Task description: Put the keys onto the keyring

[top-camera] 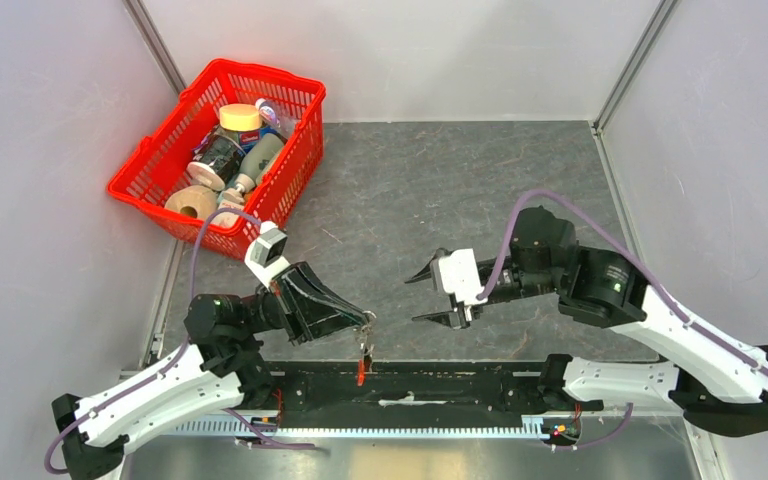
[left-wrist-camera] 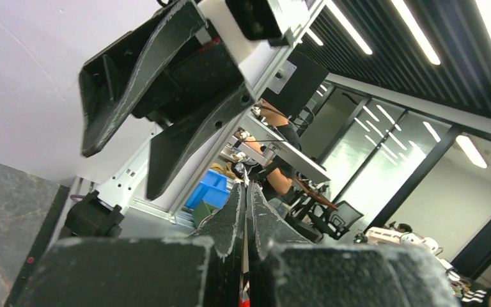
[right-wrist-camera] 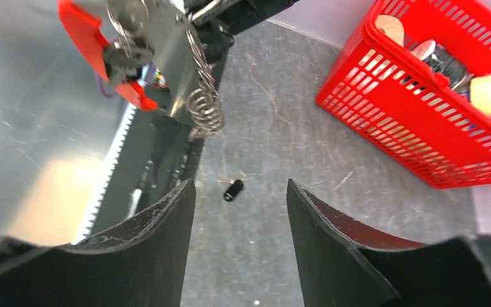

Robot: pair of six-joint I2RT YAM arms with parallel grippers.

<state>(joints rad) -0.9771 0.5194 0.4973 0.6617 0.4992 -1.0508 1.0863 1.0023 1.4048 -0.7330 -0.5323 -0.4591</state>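
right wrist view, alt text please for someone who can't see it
Two open black fingers frame a small black-headed key lying on the grey table. Higher in the frame hangs the keyring, a coiled metal loop with a red tag; a red basket of items sits at upper right.

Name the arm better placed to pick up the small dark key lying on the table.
The right arm: its open jaws point at the key. The left arm is occupied, jaws shut on the keyring.
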